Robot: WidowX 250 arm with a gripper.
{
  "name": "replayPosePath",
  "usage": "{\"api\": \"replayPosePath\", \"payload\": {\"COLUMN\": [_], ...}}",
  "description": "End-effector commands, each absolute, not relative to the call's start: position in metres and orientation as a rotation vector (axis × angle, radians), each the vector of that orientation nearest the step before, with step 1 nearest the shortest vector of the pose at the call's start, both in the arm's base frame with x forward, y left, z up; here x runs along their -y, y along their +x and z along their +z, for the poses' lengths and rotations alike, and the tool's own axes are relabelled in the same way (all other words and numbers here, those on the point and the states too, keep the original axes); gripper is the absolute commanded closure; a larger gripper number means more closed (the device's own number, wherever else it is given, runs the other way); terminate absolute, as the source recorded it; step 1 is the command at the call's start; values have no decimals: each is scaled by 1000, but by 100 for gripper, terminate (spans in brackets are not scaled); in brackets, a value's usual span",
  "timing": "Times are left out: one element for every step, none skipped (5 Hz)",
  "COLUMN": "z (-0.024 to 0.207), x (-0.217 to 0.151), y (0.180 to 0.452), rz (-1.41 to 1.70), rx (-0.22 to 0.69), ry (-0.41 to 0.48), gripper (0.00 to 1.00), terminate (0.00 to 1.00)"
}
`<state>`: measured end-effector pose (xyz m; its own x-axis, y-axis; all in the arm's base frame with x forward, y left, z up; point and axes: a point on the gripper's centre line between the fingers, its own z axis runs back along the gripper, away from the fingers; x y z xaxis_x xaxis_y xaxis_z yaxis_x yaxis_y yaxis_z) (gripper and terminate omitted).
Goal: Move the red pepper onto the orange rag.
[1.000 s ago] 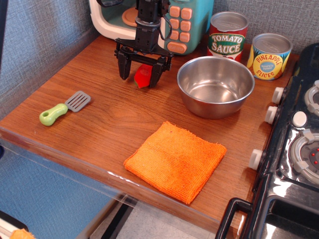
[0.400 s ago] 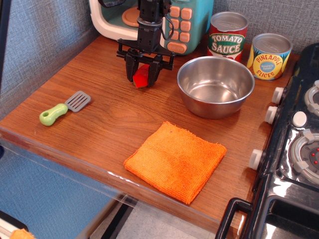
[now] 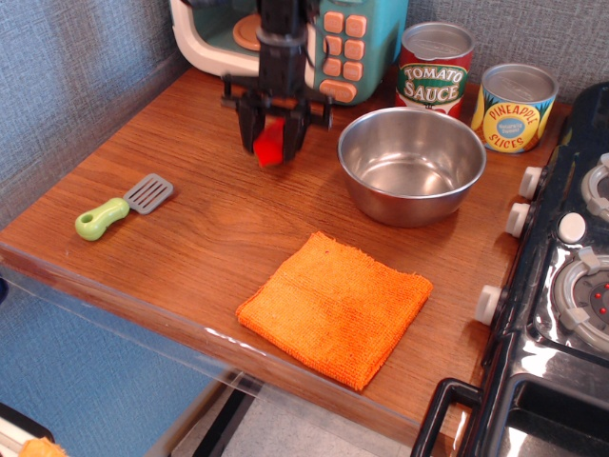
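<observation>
At the near edge of the wooden counter (image 3: 190, 257), the orange rag (image 3: 335, 308) lies flat and bare, well in front of the fingers and a little to the camera's right of them, waiting for its delivery. Farther in and off to the camera's left of the fingers, a green-handled spatula (image 3: 122, 207) sits apart from the action. Beyond that, the gripper (image 3: 272, 136) hangs nose-down over the board, its two dark fingers (image 3: 246, 131) drawn in on either side of the red pepper (image 3: 270, 145), which shows as a red wedge between them with its tip poking out below; the fingers appear to be pinching it, and whether the tip rests on the wood or hangs just clear cannot be told from this angle. The pepper's long axis seems to run roughly up and down between the fingers, though much of it is hidden. Beside the fingers, toward the camera's right, stands a steel bowl (image 3: 412, 164), close to the straight line from pepper to rag. The coming move appears to turn on that relation: the rag lies toward the camera from the fingers, so the carry would run forward, skirting the bowl's near rim. Behind the fingers sit a toy microwave (image 3: 343, 43), a tomato sauce can (image 3: 434, 67) and a pineapple can (image 3: 514, 107).
</observation>
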<state>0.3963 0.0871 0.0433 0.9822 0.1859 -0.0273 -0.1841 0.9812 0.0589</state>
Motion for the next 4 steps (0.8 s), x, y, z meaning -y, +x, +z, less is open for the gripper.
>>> {"api": "replayPosePath", "payload": {"z": [141,136,123,103], "x": [-76,-47,-17,5], "y": [360,318,278,254], "rz": [127,43,-26,-66], "rx": [209,195,142,74], "ry": [36,4,-33,-62], "gripper": [100,100,100,100], "terminate": [0,0,0,0]}}
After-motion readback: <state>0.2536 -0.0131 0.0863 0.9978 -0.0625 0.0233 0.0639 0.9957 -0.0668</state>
